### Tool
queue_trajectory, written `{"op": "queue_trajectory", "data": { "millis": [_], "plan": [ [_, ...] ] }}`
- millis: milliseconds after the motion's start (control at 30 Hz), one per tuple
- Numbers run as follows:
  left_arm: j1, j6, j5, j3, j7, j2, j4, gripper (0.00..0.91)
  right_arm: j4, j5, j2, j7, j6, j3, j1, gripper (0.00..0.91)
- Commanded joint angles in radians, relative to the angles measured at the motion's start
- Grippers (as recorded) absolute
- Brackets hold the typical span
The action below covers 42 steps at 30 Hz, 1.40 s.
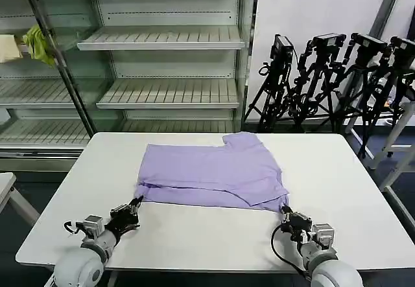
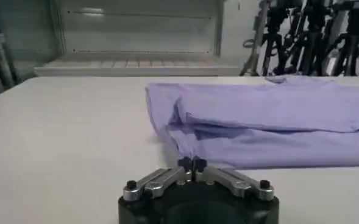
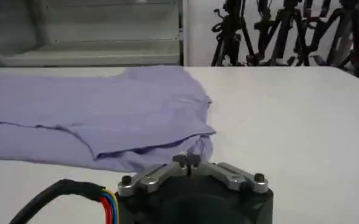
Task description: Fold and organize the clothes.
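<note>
The shelving unit [image 1: 162,67] fills the room behind the table from ten to twelve o'clock in the head view. Its slatted shelves are bare apart from a yellow-green cloth [image 1: 37,44] and a pale item beside it at the ten o'clock edge. At about two o'clock a row of black tripods [image 1: 337,80] stands against the white wall.

The white table [image 1: 337,183] takes up the near half of the head view. On it, at the centre, lies the lavender T-shirt [image 1: 214,173], spread flat with a long band of its lower layer showing from under the upper layer along the near edge. One short sleeve points toward one o'clock. No print shows on the side facing up.

The left gripper [image 1: 136,203] sits low over the table at seven o'clock, just at the shirt's near left corner. In the left wrist view its fingertips [image 2: 191,163] are pressed together with no gap. They are right at the near edge of the cloth, with its corner pinched between them.

The right gripper [image 1: 285,210] sits at five o'clock, at the shirt's near right corner. In the right wrist view its fingertips [image 3: 188,160] also meet tip to tip, touching the edge of the hem [image 3: 161,155]. The corner of the cloth is pinched between them.
</note>
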Motion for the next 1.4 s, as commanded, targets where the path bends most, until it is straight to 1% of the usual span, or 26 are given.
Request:
{"op": "queue_trajectory", "data": {
  "millis": [33, 300, 367, 600, 633, 700, 767, 800, 833, 967, 1033, 1233, 1400],
  "plan": [
    [0.049, 0.035, 0.002, -0.01, -0.001, 0.01, -0.034, 0.01, 0.029, 0.009, -0.043, 0.004, -0.004, 0.007, -0.05, 0.0],
    [0.147, 0.04, -0.001, -0.029, -0.007, 0.03, -0.108, 0.01, 0.111, 0.045, -0.097, 0.03, -0.02, 0.043, -0.134, 0.0],
    [0.197, 0.042, -0.005, -0.039, -0.011, 0.044, -0.142, 0.01, 0.153, 0.06, -0.128, 0.039, -0.026, 0.057, -0.176, 0.0],
    [0.335, 0.044, -0.004, -0.082, -0.022, 0.068, -0.251, 0.0, 0.241, 0.07, -0.183, 0.064, -0.034, 0.092, -0.283, 0.0],
    [0.376, 0.044, -0.004, -0.094, -0.023, 0.069, -0.279, 0.01, 0.25, 0.072, -0.188, 0.067, -0.034, 0.097, -0.297, 0.0],
    [0.418, 0.045, -0.004, -0.109, -0.027, 0.068, -0.303, 0.01, 0.274, 0.086, -0.202, 0.072, -0.034, 0.132, -0.334, 0.0],
    [0.475, 0.046, -0.003, -0.129, -0.03, 0.065, -0.341, 0.01, 0.299, 0.104, -0.217, 0.092, -0.038, 0.156, -0.368, 0.0],
    [0.488, 0.047, -0.002, -0.135, -0.031, 0.064, -0.348, 0.01, 0.306, 0.11, -0.222, 0.094, -0.038, 0.162, -0.375, 0.0],
    [0.517, 0.047, 0.0, -0.146, -0.031, 0.062, -0.365, 0.01, 0.317, 0.118, -0.227, 0.112, -0.042, 0.166, -0.39, 0.0],
    [0.604, 0.048, 0.001, -0.181, -0.031, 0.053, -0.415, 0.0, 0.353, 0.141, -0.261, 0.149, -0.052, 0.18, -0.436, 0.0],
    [0.641, 0.048, 0.004, -0.196, -0.031, 0.048, -0.428, 0.01, 0.363, 0.146, -0.27, 0.158, -0.053, 0.184, -0.451, 0.0],
    [0.705, 0.043, 0.019, -0.225, -0.029, 0.04, -0.457, 0.01, 0.384, 0.152, -0.275, 0.192, -0.059, 0.181, -0.498, 0.0],
    [0.729, 0.042, 0.02, -0.24, -0.029, 0.038, -0.462, 0.01, 0.396, 0.149, -0.282, 0.214, -0.061, 0.187, -0.551, 0.0]
  ]
}}
